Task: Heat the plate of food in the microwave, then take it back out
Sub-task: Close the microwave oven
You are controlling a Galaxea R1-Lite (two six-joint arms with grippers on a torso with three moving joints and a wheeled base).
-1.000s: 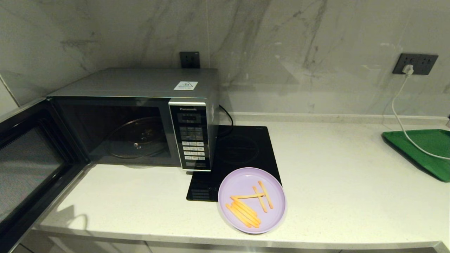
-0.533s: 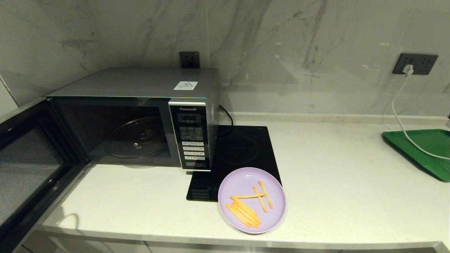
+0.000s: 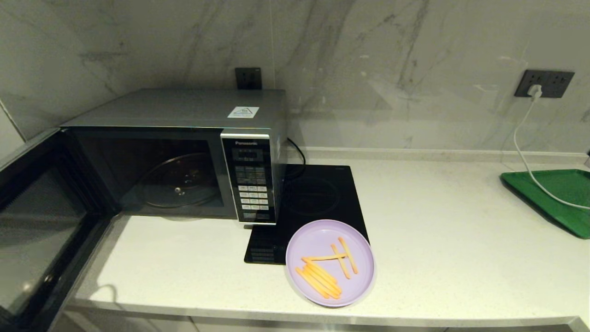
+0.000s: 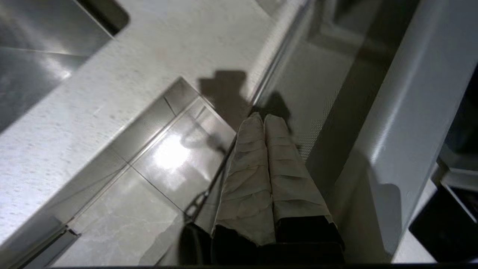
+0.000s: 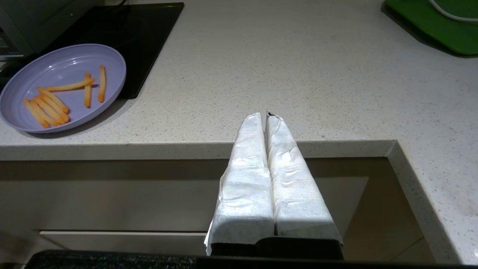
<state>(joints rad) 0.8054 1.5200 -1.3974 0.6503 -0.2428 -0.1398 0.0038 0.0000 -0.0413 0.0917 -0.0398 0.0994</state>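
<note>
The silver-grey microwave [image 3: 184, 110] stands at the back left of the counter. Its door [image 3: 41, 221] hangs wide open to the left, baring an empty glass turntable [image 3: 182, 180]. The lilac plate of food [image 3: 330, 263] rests near the counter's front edge, partly on the black hob, with orange fry sticks [image 3: 322, 276] on it. Neither gripper shows in the head view. My left gripper [image 4: 264, 118] is shut with nothing in it, its tips close beside the door's meshed pane [image 4: 317, 93]. My right gripper [image 5: 266, 116] is shut and empty at the counter's front edge, apart from the plate [image 5: 63, 87].
A flat black induction hob [image 3: 318, 193] lies right of the microwave. A green tray [image 3: 557, 198] sits at the far right with a white cable [image 3: 521, 147] from the wall socket trailing across it. Pale counter [image 3: 442, 240] stretches between plate and tray.
The microwave door has swung a little; its lower edge now covers slightly more of the counter's left end. Plate and everything else stay put.
</note>
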